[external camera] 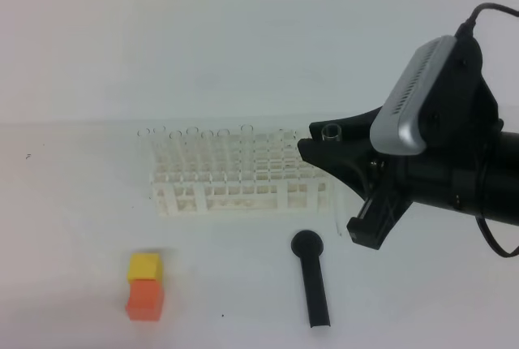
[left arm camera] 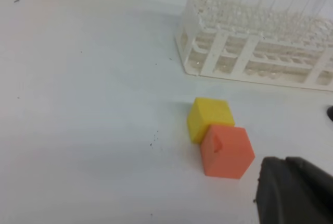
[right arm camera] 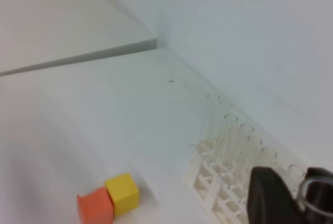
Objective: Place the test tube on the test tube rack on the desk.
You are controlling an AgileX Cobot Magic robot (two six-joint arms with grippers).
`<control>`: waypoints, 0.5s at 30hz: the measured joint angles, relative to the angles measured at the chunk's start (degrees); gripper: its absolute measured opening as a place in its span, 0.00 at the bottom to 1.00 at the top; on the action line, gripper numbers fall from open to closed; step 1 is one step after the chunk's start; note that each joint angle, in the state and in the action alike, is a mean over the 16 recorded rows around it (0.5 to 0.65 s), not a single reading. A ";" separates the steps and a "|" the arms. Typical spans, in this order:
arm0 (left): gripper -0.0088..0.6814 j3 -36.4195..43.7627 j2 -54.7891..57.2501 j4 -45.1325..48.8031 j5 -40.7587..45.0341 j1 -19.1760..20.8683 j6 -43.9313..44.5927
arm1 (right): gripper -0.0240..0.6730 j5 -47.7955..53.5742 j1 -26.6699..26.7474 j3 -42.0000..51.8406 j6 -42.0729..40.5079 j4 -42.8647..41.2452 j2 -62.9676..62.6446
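My right gripper is pinched around the test tube, holding it upright just under its open rim so the bottom can drop straight into a hole. It hangs at the right end of the test tube rack, a white plastic lattice holding some clear glass tubes. My left gripper sits closed and empty near the orange and yellow blocks on the smooth white desk.

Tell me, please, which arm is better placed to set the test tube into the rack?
The right. Its gripper already holds the test tube upright at the right end of the test tube rack; the left gripper is shut, empty, near the orange block.
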 joint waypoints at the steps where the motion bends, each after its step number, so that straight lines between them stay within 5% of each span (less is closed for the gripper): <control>1: 0.01 0.00 0.00 0.00 0.00 0.00 0.00 | 0.21 0.00 0.00 0.00 -0.17 -0.31 0.05; 8: 0.01 0.00 -0.18 0.00 0.00 -0.02 0.00 | 0.21 -0.63 0.02 -0.05 4.37 -9.09 0.10; 15: 0.01 0.00 -0.18 0.00 -0.01 -0.02 0.00 | 0.21 -8.13 0.06 -0.26 27.55 -31.07 0.19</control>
